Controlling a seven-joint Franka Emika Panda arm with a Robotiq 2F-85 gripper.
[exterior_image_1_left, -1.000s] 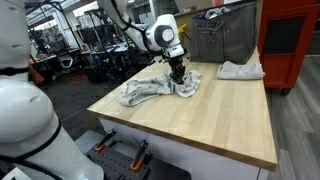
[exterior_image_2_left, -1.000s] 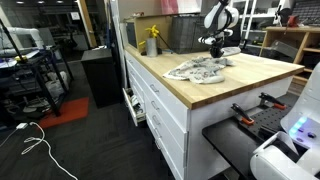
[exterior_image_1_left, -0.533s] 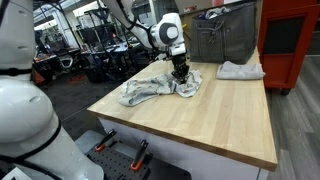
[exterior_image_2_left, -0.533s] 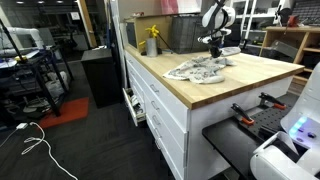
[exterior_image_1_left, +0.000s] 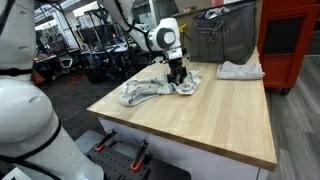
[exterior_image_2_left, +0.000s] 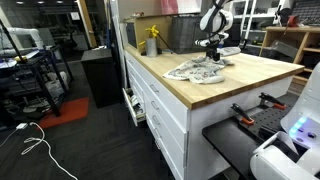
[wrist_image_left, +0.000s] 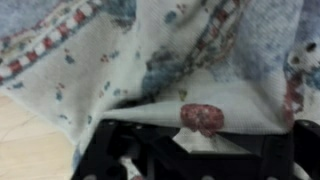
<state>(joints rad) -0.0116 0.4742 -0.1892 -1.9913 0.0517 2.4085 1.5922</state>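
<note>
A crumpled white cloth (exterior_image_1_left: 148, 91) with a blue and red pattern lies on the wooden table (exterior_image_1_left: 205, 125); it shows in both exterior views (exterior_image_2_left: 195, 69). My gripper (exterior_image_1_left: 176, 78) points down onto the cloth's far end (exterior_image_2_left: 213, 56). In the wrist view the cloth (wrist_image_left: 150, 60) fills the frame. A fold with a red patch is drawn in between the dark jaws (wrist_image_left: 200, 140), but the gripper is part open, letting go of the cloth.
A second white cloth (exterior_image_1_left: 241, 70) lies at the table's far corner. A grey fabric hamper (exterior_image_1_left: 222, 38) stands on the table at its back, and a red cabinet (exterior_image_1_left: 291, 40) stands beyond the table. Something yellow stands at the table's back. Drawers (exterior_image_2_left: 160, 110) run below the table's edge.
The gripper has shifted slightly sideways over the cloth, and the cloth's end has moved a little with it.
</note>
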